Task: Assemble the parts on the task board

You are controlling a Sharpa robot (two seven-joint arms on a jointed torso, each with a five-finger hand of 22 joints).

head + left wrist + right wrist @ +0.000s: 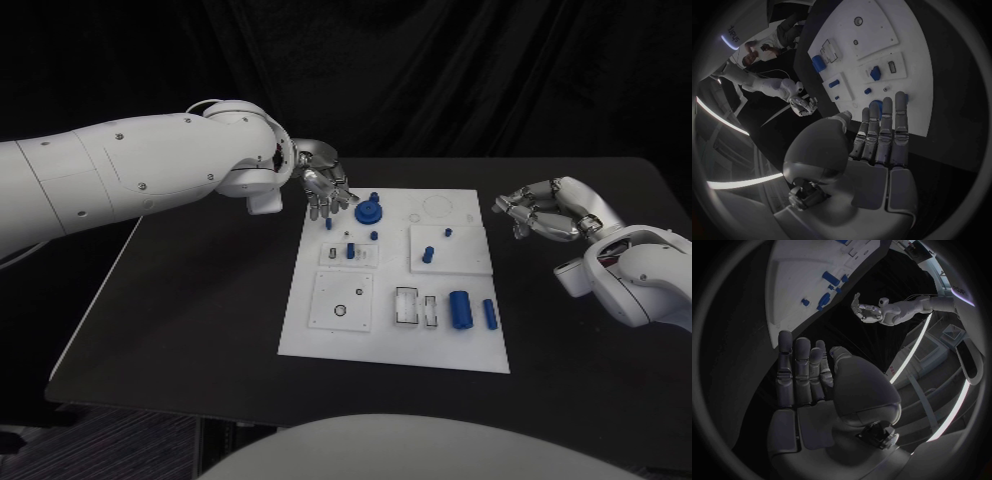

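The white task board (325, 335) lies in the middle of the black table. A round blue part (371, 211) stands near its far edge, with small blue pegs (374, 235) beside it. A large blue cylinder (460, 308) and a slimmer blue piece (490, 313) lie at the near right. My left hand (323, 185) hovers over the board's far left corner, fingers apart and empty; in the left wrist view its fingers (879, 130) stretch straight over the board (907, 75). My right hand (545, 212) hangs off the board's right side, holding nothing, fingers (801, 370) extended.
Recessed slots (408, 305) and a raised white plate (462, 255) mark the board. Bare black table (202, 300) lies to the left, and a narrower strip to the right. The table's far edge runs just behind both hands.
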